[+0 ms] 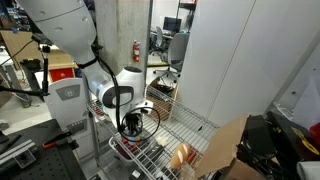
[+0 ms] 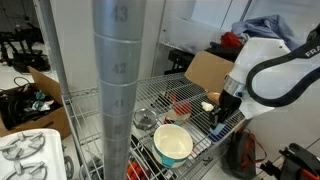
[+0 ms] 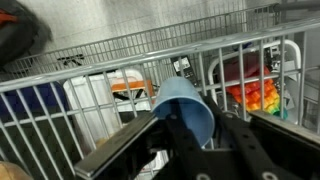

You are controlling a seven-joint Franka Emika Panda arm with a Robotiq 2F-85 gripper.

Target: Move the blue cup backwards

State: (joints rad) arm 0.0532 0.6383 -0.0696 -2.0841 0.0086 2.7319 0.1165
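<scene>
Your gripper (image 3: 190,138) is closing on the small round teal-blue plastic cup (image 3: 186,105), which sits tilted between its dark fingers (image 3: 130,152) at the middle of the wrist view. In an exterior view, the cream round dish (image 2: 172,143) lies on the wire shelf (image 2: 155,95), at about eight o'clock from your gripper.
</scene>
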